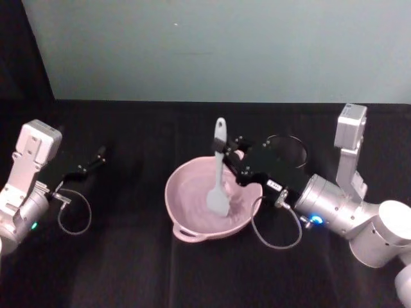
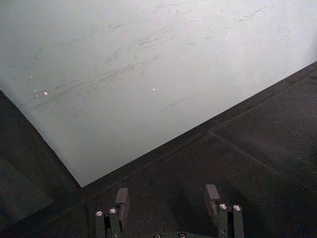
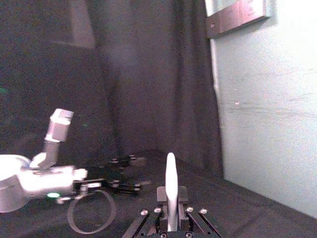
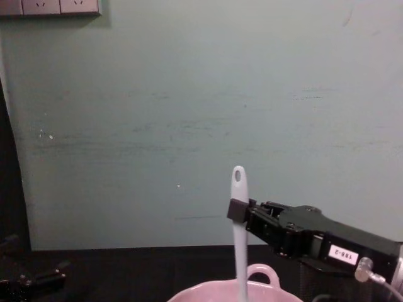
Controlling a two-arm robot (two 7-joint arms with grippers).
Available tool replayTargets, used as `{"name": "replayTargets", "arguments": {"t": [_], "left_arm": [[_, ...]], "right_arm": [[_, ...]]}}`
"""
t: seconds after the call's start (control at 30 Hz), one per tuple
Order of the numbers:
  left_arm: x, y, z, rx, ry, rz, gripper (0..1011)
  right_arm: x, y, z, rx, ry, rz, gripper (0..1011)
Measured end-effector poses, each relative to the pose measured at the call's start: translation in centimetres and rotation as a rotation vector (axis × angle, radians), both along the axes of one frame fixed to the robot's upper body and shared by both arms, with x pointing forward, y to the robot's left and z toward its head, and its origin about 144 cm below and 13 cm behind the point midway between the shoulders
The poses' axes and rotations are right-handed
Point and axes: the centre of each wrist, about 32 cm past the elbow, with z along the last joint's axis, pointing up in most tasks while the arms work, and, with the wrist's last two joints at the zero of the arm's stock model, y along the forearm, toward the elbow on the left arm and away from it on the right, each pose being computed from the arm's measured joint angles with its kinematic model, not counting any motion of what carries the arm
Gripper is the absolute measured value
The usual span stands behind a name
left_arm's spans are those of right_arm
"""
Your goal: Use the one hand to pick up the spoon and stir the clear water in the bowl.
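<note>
Black cloth (image 1: 128, 269) covers the table, and a pale green wall (image 1: 225, 45) rises behind it. White outlet plates (image 4: 50, 6) are cut off at the top edge of the chest view.

Near the middle of the table sits the pale pink bowl (image 1: 186, 192), with a small loop handle on the rim nearest me. In the chest view only a sliver of its rim (image 4: 208, 292) shows at the bottom edge, with a loop rising behind it. I can make out the water surface inside; ripples and glints show around the spoon's head.

The white spoon (image 1: 219, 173) stands nearly upright in the bowl, its wide flat head resting inside and its slim handle pointing up. In the chest view the oval hole at the tip of the spoon (image 4: 240, 251) is plain to see, and the head is hidden below the rim.

My right gripper (image 1: 227, 157) reaches in from the right, level with the table, its fingers closed on the handle partway up. The right wrist view shows the handle (image 3: 171, 178) pinched between the two fingers (image 3: 181, 194).

Behind the right gripper sits a black wire-mesh cup (image 1: 302, 149), mostly hidden by the gripper body and hard to tell from the dark cloth.

My left gripper (image 1: 96, 157) waits well off to the left, above the cloth. In the left wrist view its fingers (image 2: 121, 198) stand wide apart with nothing between them.
</note>
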Motion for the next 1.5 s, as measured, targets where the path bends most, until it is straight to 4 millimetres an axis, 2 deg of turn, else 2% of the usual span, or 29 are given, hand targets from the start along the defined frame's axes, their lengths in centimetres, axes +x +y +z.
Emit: {"name": "replayTargets", "arguments": {"t": [0.17,0.4,0.7,0.87,1.0,1.27,1.5], "left_arm": [[0.0,0.0,0.0,0.0,0.0,0.0,1011],[0.0,0.0,0.0,0.0,0.0,0.0,1011],[0.0,0.0,0.0,0.0,0.0,0.0,1011],[0.0,0.0,0.0,0.0,0.0,0.0,1011],[0.0,0.0,0.0,0.0,0.0,0.0,1011],[0.0,0.0,0.0,0.0,0.0,0.0,1011],[0.0,0.0,0.0,0.0,0.0,0.0,1011]], "right_arm": [[-0.3,1.1,-0.1,0.022,0.013,0.044,121],[0.5,2.6,-0.3,0.038,-0.003,0.033,120],[3.1,3.8,-1.4,0.035,-0.056,-0.107,121],[3.7,3.2,-1.4,0.036,-0.072,-0.162,121],[3.4,1.9,-1.1,0.028,-0.072,-0.178,120],[0.9,-0.9,-0.3,0.013,-0.033,-0.128,121],[-1.0,-1.2,0.2,0.015,0.023,-0.025,121]]}}
